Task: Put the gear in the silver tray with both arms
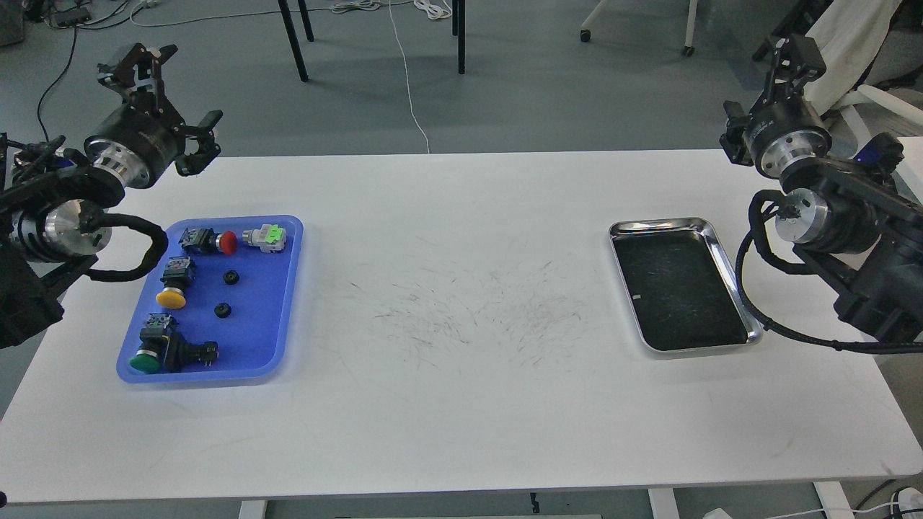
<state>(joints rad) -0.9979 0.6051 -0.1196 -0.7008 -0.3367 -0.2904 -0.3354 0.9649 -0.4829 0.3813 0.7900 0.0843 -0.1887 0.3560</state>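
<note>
Two small black gears [231, 277] [222, 310] lie in the middle of the blue plastic tray [281, 288] on the left of the white table. The silver tray [725, 254] sits on the right of the table, and its dark bottom holds nothing but a tiny white speck. My left gripper [173, 97] hangs open above the table's far left corner, behind the blue tray and well clear of the gears. My right gripper [763, 94] hangs open above the far right corner, behind the silver tray. Neither holds anything.
The blue tray also carries several push-button switches: red [227, 242], yellow [171, 297] and green [146, 362] caps, plus a grey part with a green top [268, 236]. Chair and table legs stand on the floor beyond the table [461, 404].
</note>
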